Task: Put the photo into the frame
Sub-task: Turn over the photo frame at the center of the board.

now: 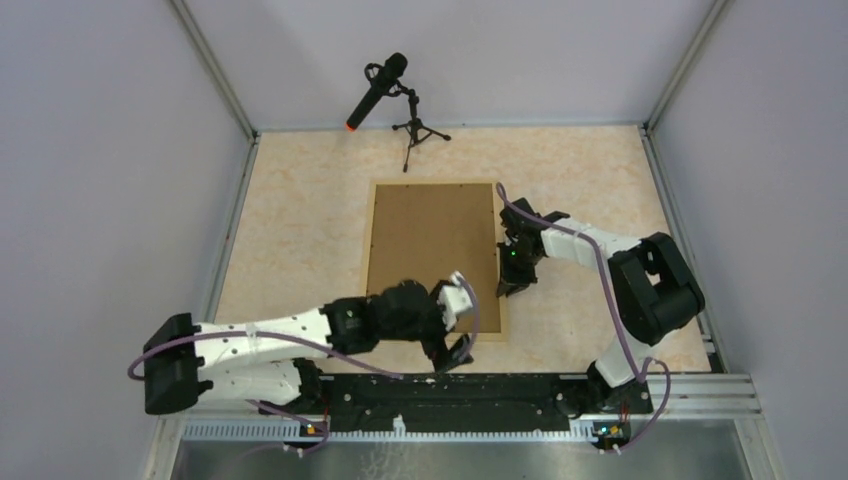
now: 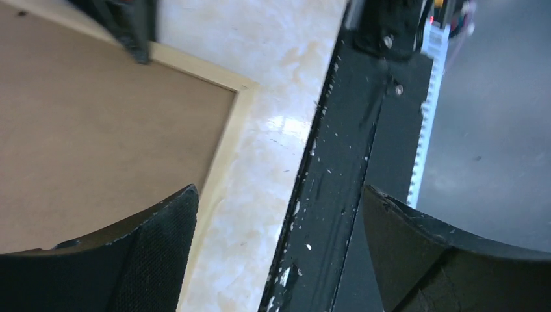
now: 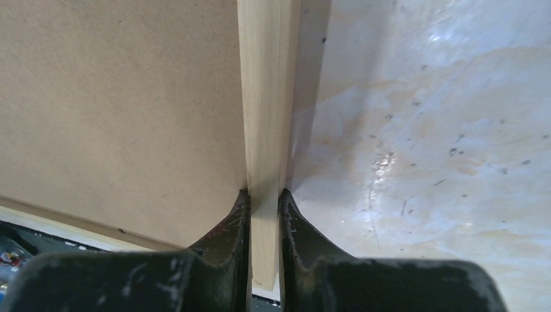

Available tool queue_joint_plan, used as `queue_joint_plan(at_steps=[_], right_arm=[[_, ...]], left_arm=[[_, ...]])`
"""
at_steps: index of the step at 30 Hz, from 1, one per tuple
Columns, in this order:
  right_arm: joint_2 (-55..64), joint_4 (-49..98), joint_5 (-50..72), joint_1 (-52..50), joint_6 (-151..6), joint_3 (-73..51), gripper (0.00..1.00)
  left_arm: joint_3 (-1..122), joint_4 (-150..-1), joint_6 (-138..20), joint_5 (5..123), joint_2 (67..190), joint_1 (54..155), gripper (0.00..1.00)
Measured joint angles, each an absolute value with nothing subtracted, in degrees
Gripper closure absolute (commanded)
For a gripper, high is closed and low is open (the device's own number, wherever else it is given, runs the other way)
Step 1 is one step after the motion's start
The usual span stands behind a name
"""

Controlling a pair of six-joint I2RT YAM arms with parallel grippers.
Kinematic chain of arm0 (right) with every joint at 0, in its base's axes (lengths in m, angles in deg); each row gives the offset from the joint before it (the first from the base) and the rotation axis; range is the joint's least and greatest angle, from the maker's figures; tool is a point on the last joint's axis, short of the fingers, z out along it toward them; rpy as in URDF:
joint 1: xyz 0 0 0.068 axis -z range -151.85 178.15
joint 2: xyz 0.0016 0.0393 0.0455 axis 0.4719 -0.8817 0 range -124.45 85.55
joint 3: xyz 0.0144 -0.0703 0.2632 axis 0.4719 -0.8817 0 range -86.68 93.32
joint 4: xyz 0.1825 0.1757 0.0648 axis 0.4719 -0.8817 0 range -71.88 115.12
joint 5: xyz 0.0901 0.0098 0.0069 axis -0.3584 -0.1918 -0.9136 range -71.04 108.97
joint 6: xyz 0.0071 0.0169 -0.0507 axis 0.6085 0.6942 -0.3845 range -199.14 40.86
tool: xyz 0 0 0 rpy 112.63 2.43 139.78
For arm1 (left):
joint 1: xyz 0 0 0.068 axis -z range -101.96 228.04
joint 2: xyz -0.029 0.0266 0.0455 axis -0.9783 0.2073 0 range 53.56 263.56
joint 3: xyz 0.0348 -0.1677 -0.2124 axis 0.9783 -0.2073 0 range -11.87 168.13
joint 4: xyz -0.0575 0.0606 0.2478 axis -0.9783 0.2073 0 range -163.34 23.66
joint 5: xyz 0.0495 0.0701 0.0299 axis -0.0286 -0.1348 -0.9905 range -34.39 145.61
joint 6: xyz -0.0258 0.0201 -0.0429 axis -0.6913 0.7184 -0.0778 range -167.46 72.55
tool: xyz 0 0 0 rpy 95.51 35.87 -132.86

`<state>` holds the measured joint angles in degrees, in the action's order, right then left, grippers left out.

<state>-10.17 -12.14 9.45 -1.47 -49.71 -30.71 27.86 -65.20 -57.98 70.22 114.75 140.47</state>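
Left claw (image 2: 279, 195): spread wide, empty, frame (image 3: 265, 97) corner just beside it. Right claw (image 3: 263, 195): clenched on frame's side strip. Brown board (image 1: 432, 240) fills frame; photo not visible, probably beneath. Task looks nearly done; left claw still has to close.

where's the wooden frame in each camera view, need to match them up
Top external: the frame lies flat mid-picture, the right gripper on its right edge.
Left wrist: the frame shows one corner, left of centre.
Right wrist: a strip of the frame runs up the middle, pinched by the right gripper.
Shared landmark: the brown backing board inside it.
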Motion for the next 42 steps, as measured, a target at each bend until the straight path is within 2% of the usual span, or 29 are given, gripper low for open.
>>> queue_joint_plan(at_steps=[3, 8, 15, 27, 29, 30, 37, 41, 42], right_arm=[[-10.15, -12.34, 8.22, 0.39, -50.81, -30.52, 1.0], [-10.07, -13.76, 7.48, 1.76, -52.14, -29.9, 1.0], [-8.67, -16.51, 7.33, 1.78, -52.12, -28.48, 1.0], [-4.93, -21.67, 7.22, 1.78, -51.4, -25.99, 1.0], [-4.62, -22.04, 6.95, 1.78, -51.03, -25.64, 1.0], [-4.49, -22.24, 6.87, 1.78, -50.87, -25.51, 1.0], [-2.15, -20.2, 6.82, 2.44, -49.25, -25.47, 1.0], [0.01, -19.92, 6.54, 2.57, -48.56, -24.68, 1.0], [0.34, -19.85, 6.5, 2.55, -48.56, -24.55, 0.84]], left_arm=[[26.68, -68.9, -51.86, 59.51, 118.9, 152.75, 0.05], [28.34, -73.46, -42.5, 42.83, 131.25, 163.2, 0.05], [32.89, -75.23, -35.93, 29.44, 144.08, 164.58, 0.06], [33.35, -86.43, -23.75, 14.49, 150.42, 164.75, 0.12], [33.35, -89.88, -20.1, 12.41, 152.34, 164.82, 0.18], [33.32, -91.93, -18.0, 11.38, 153.41, 164.84, 0.25], [32.06, -105.88, -3.45, 5.24, 157.7, 165.96, 0.79], [32.01, -107.54, 2.24, 3.08, 157.67, 166.17, 0.9], [32.06, -107.93, 2.35, 2.27, 157.59, 166.2, 0.94]])
